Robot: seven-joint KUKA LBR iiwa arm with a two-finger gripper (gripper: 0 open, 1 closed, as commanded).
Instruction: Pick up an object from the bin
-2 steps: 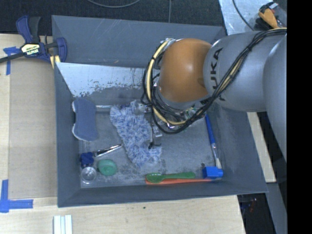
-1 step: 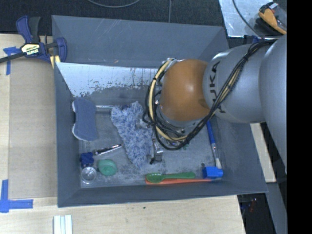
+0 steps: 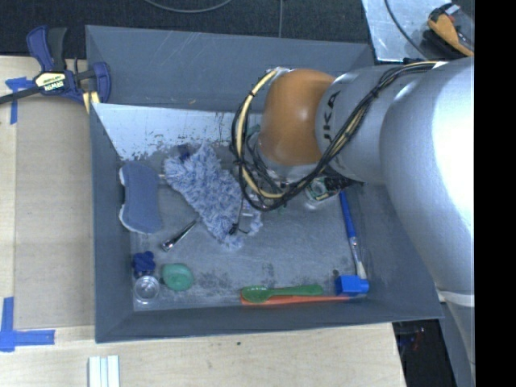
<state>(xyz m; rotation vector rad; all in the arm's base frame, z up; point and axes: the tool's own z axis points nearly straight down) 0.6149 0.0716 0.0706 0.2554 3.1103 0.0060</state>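
Camera view is taken up by the grey bin, over whose middle the arm's orange-covered wrist is hung from the right, so the gripper is masked and whether it is apart or together cannot be told. A shaggy blue-and-white cloth is spread just to its left, perhaps under its tip, long axis slanted from the far-left corner toward the near edge; it is judged the nearest pick. A blue oval pad is set by the left edge, a green spoon and a long orange item along the near edge.
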